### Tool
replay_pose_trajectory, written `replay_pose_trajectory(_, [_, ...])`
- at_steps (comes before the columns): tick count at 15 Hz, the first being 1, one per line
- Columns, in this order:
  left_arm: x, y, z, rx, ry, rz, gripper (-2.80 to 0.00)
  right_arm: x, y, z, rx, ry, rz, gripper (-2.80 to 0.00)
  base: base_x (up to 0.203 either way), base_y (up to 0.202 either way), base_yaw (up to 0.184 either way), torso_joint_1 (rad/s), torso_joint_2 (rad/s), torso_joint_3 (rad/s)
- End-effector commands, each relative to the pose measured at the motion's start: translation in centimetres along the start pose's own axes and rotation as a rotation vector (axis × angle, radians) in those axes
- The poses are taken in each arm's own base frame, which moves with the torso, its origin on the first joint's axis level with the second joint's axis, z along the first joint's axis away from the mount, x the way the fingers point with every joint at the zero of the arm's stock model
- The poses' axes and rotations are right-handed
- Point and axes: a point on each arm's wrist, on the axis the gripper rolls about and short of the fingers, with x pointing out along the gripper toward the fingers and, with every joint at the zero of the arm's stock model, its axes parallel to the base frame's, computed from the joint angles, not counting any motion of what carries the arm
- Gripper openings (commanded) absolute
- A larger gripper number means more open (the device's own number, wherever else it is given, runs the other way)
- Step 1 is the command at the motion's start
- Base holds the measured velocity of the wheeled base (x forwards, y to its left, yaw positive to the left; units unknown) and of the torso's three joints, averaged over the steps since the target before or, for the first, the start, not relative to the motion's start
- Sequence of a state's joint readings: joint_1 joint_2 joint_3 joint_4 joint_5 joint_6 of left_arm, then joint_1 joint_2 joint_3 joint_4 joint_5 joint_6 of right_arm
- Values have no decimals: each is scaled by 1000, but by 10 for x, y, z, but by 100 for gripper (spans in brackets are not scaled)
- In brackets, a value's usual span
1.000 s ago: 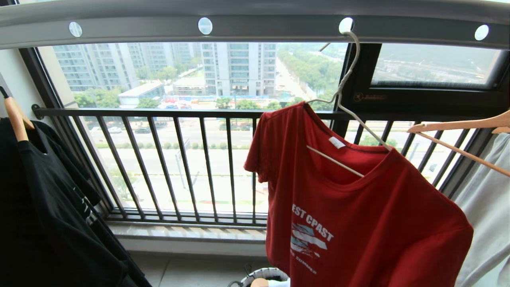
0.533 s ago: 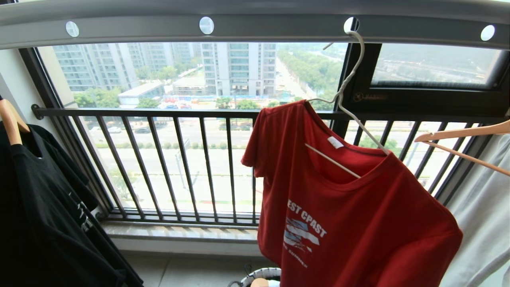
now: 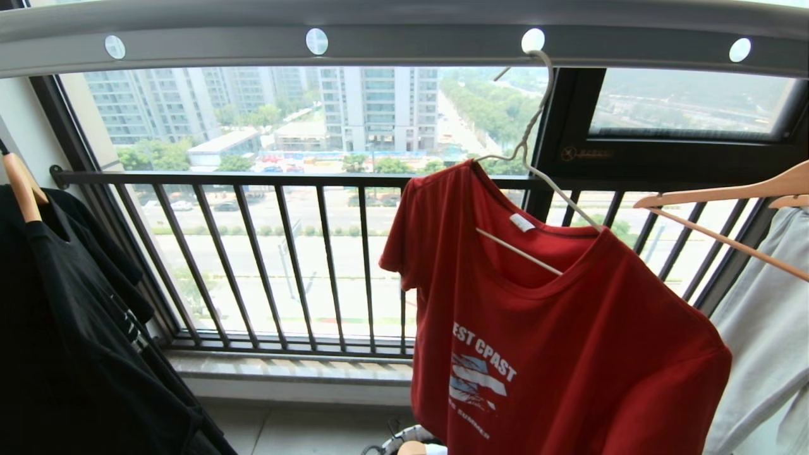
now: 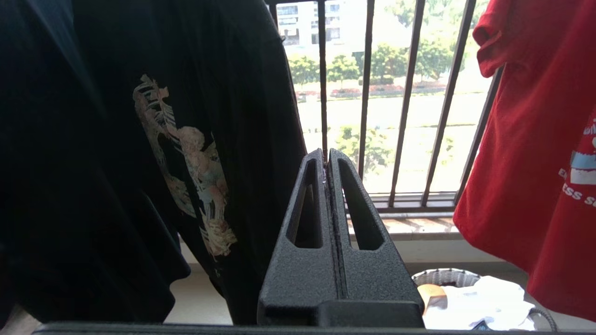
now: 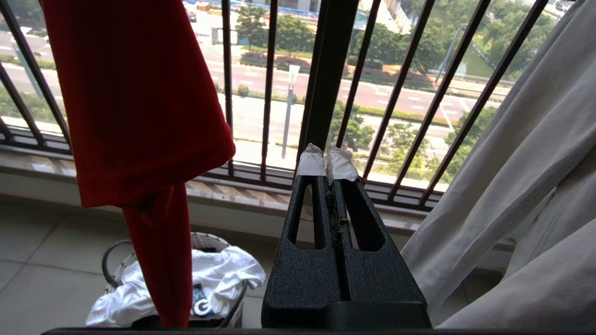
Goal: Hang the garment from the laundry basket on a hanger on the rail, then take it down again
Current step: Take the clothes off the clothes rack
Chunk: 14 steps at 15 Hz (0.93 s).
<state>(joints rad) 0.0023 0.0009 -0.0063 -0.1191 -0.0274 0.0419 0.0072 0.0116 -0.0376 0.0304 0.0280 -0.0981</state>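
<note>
Garment: the red short-sleeved T-shirt with a white-and-blue chest print [image 3: 556, 341] hangs tilted on the thin white wire hanger [image 3: 537, 170], whose hook sits in a hole of the long grey-white overhead rail [image 3: 404, 38].
Left end effector [image 4: 328, 156]: closed on nothing, low, between the black T-shirt [image 4: 139, 163] and the red one.
Right end effector [image 5: 326, 160]: closed, empty, beside the pale grey-blue garment [image 5: 512, 186].
Risk: the shirt sits lopsided; tugging the cloth during take-down could slide it off the hanger, or snag the hook.
Basket: the small round white woven laundry basket with dark rim [image 5: 111, 260] on the floor holds crumpled white cloth [image 5: 219, 270].
</note>
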Motion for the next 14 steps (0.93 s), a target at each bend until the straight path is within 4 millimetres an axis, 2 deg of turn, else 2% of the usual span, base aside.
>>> replay_pose_trajectory(1, [0, 0, -14, 38, 129, 10, -280, 2, 1, -8, 0, 11, 3, -280, 0, 0, 0, 0, 0, 0])
replay_pose_trajectory(4, [-1, 0, -15, 9, 139, 20, -280, 2, 1, -8, 42, 8, 1, -280, 0, 0, 0, 0, 0, 0])
replay_pose_trajectory(6, [-1, 0, -15, -89, 138, 50, -280, 2, 1, -8, 42, 8, -1, -280, 0, 0, 0, 0, 0, 0])
replay_pose_trajectory(14, [-1, 1, -15, -101, 135, 61, -280, 2, 1, -8, 42, 8, -1, -280, 0, 0, 0, 0, 0, 0])
